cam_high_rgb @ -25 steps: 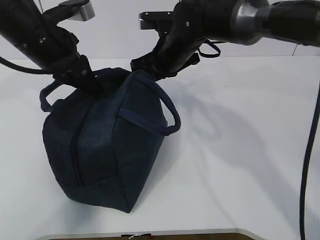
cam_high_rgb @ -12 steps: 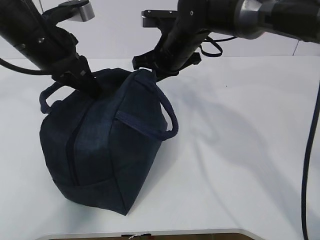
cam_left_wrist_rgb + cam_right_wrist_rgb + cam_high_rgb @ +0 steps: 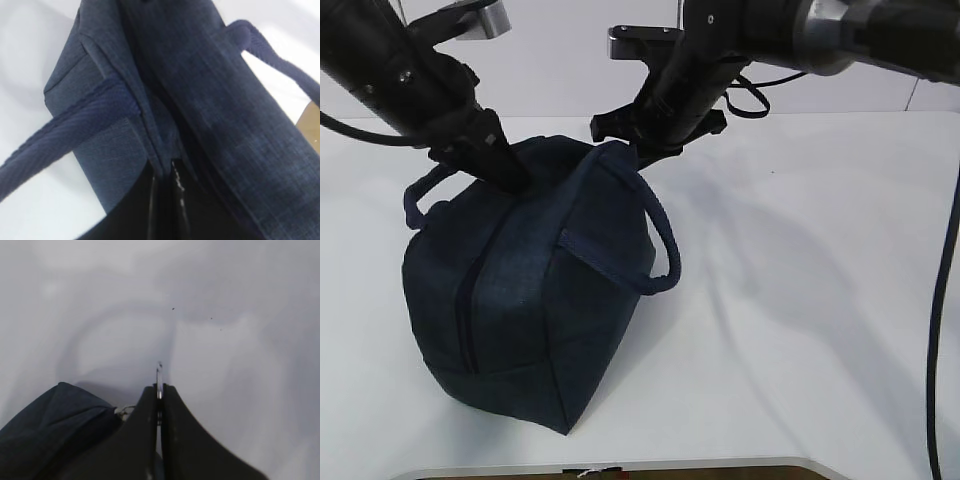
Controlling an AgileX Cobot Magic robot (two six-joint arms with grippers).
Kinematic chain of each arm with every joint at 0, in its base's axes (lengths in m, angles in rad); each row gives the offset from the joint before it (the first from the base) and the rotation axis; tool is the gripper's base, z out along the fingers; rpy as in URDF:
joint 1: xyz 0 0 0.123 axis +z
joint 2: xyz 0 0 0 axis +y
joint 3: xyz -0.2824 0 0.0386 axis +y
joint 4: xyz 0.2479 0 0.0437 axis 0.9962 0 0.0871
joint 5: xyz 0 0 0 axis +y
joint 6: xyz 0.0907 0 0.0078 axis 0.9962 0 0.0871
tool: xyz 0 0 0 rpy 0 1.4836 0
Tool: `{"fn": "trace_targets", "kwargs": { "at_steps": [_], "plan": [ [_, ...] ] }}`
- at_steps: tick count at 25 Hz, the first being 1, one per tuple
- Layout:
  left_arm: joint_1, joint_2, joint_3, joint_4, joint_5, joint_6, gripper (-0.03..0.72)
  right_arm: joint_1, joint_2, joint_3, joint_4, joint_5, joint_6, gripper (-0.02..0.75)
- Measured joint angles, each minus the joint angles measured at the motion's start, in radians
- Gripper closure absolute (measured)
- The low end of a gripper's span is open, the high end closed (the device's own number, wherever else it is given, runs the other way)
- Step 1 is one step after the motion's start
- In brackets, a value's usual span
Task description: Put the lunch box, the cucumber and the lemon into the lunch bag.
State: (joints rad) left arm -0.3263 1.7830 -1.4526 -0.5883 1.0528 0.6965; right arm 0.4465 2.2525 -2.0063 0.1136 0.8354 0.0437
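Lunch bag (image 3: 535,290), navy, upright on white table (image 3: 800,300), zipped; left gripper (image 3: 167,172) clenched on top seam fabric to steady it, right gripper (image 3: 159,390) pinching the metal ring pull (image 3: 159,374) at far end, likely finishing closure.

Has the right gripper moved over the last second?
Yes. The right gripper, shut on the metal ring pull of the dark navy fabric lunch bag, has shifted slightly downward above the white table.

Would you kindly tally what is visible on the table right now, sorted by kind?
Lunch bag: 1
Loop handles on it: 2
Grippers at the bag, left gripper and right gripper: 2
Lunch box, cucumber, lemon: 0 visible
Total: 5
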Motion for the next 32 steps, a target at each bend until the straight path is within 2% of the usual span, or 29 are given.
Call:
{"fn": "trace_targets", "kwargs": {
  "at_steps": [3,9,11,22,32],
  "plan": [
    [0.0,0.0,-0.005,-0.002,-0.01,-0.042,0.652,-0.004,0.0,-0.006,0.02,0.015,-0.025,0.733],
    [0.002,-0.006,-0.102,0.011,-0.003,-0.125,0.372,-0.006,0.0,-0.04,0.038,0.039,-0.049,0.733],
    [0.002,-0.008,-0.146,0.028,0.021,-0.157,0.335,-0.006,0.0,-0.041,0.045,0.043,-0.055,0.733],
    [0.002,0.079,-0.371,0.077,0.167,-0.209,0.308,-0.006,0.0,-0.042,0.081,0.053,-0.082,0.733],
    [0.002,0.237,-0.499,0.083,0.176,-0.211,0.308,-0.006,0.0,-0.044,0.083,0.06,-0.085,0.733]
  ]
}}
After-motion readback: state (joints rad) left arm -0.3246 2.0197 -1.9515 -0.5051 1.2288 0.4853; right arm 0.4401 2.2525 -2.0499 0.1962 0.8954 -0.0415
